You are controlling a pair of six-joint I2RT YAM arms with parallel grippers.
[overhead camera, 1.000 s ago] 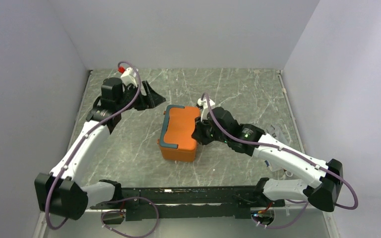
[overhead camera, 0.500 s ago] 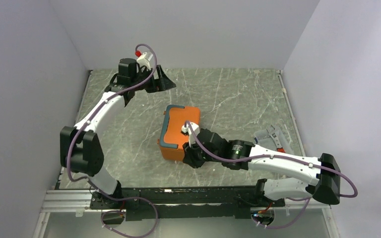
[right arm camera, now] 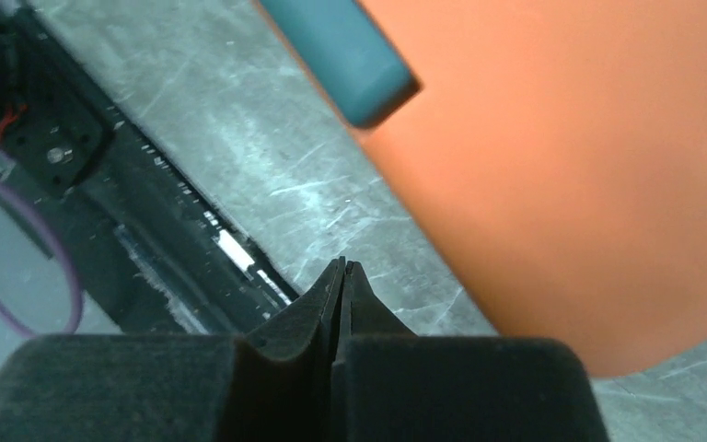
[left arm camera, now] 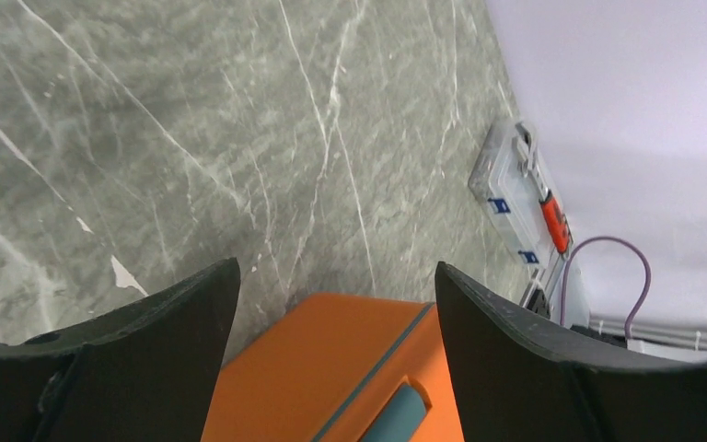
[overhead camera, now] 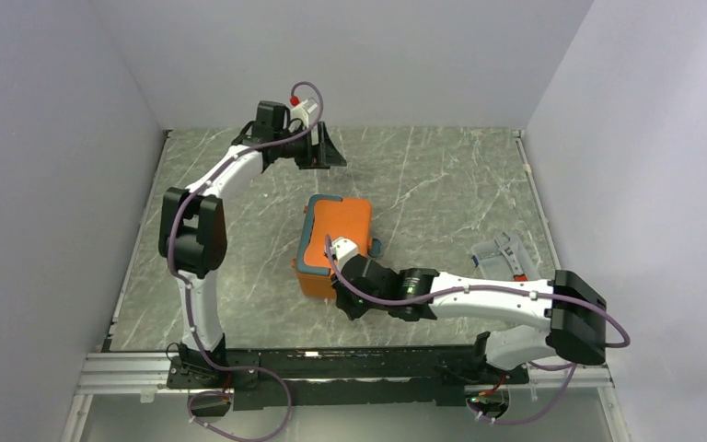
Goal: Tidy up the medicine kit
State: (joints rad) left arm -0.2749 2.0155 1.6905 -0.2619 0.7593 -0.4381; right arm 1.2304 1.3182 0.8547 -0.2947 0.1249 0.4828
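The orange medicine kit (overhead camera: 339, 241) lies shut in the middle of the table, its teal trim on the left side. My left gripper (overhead camera: 328, 151) is open and empty, above the table behind the kit. In the left wrist view the left gripper (left arm camera: 331, 272) frames the kit's lid (left arm camera: 331, 368) and teal handle (left arm camera: 396, 412) from above. My right gripper (overhead camera: 348, 302) is shut and empty, low at the kit's near corner. In the right wrist view the right gripper (right arm camera: 342, 267) points at the table beside the kit's orange wall (right arm camera: 571, 147) and the end of its teal handle (right arm camera: 341, 46).
A clear plastic case (overhead camera: 502, 256) with small items lies at the right of the table; it also shows in the left wrist view (left arm camera: 520, 180). The black mounting rail (overhead camera: 350, 364) runs along the near edge, close to the right gripper. Walls enclose three sides.
The left arm has swung back and to the right, away from the kit. The right gripper has moved from the kit's right side round to its near corner. The kit has barely moved.
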